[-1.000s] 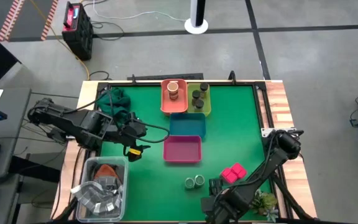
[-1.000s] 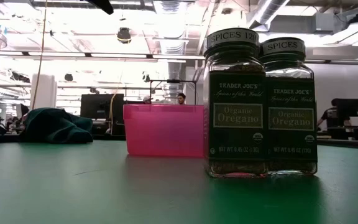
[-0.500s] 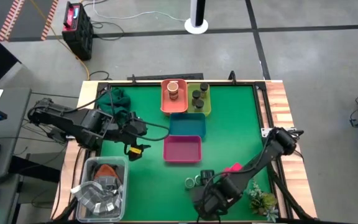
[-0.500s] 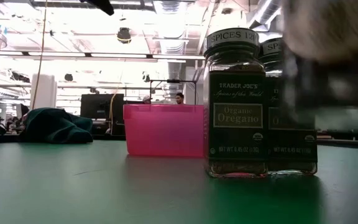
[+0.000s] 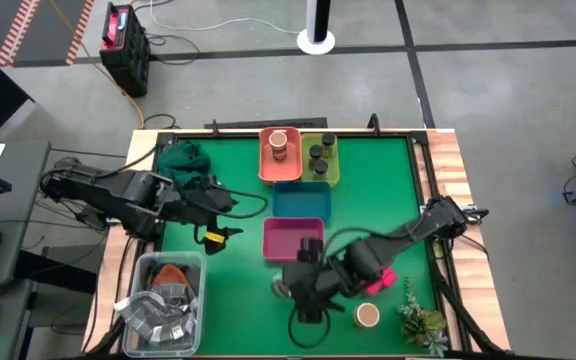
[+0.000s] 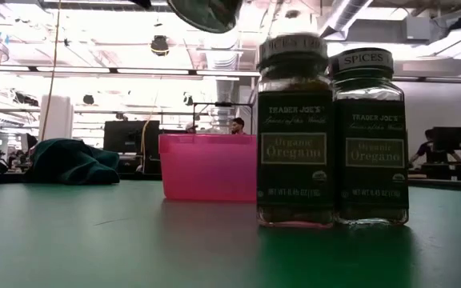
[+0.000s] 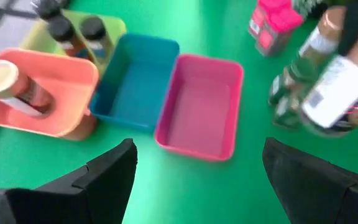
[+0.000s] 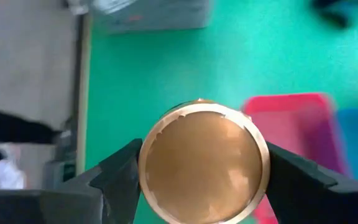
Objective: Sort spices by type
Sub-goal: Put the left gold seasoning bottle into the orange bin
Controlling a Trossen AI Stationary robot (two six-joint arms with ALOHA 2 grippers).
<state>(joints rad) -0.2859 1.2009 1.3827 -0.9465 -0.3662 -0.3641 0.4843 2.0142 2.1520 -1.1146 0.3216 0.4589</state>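
Green matting covers the table point(image 5: 233, 300), framed in pale wood, with four rectangular plastic trays clustered toward its far middle. By my reading the sort is partly done: the orange tray point(image 5: 265, 165) holds one tan-topped round jar point(image 5: 278, 143), the yellow-green tray point(image 5: 332, 170) holds three dark grey round jars point(image 5: 319, 153), while the blue tray point(image 5: 301, 203) and the pink tray point(image 5: 293, 241) show nothing inside. Left out on the mat are a second tan-topped jar point(image 5: 367, 315) standing near the leafy green sprig point(image 5: 423, 322), the pink blocks point(image 5: 382, 282) mostly hidden under the right arm, and the two green-lidded glass oregano jars point(image 6: 330, 140), which the low view shows upright and side by side, labels facing that camera. The right gripper point(image 8: 201, 171) hangs above the mat just in front of the pink tray, its two fingers closed against the sides of a third tan-capped jar point(image 8: 202, 163); the wrist camera looks squarely onto the round cap, so the jar's long axis runs along the gripper's line of sight. From the left wrist view the same jar point(image 7: 340, 74) appears tilted rather than plumb. That jar likely belongs in the orange tray. The left gripper point(image 5: 230, 198) waits over the mat's left side beside a crumpled dark green cloth point(image 5: 183, 158), fingers spread apart and holding nothing.
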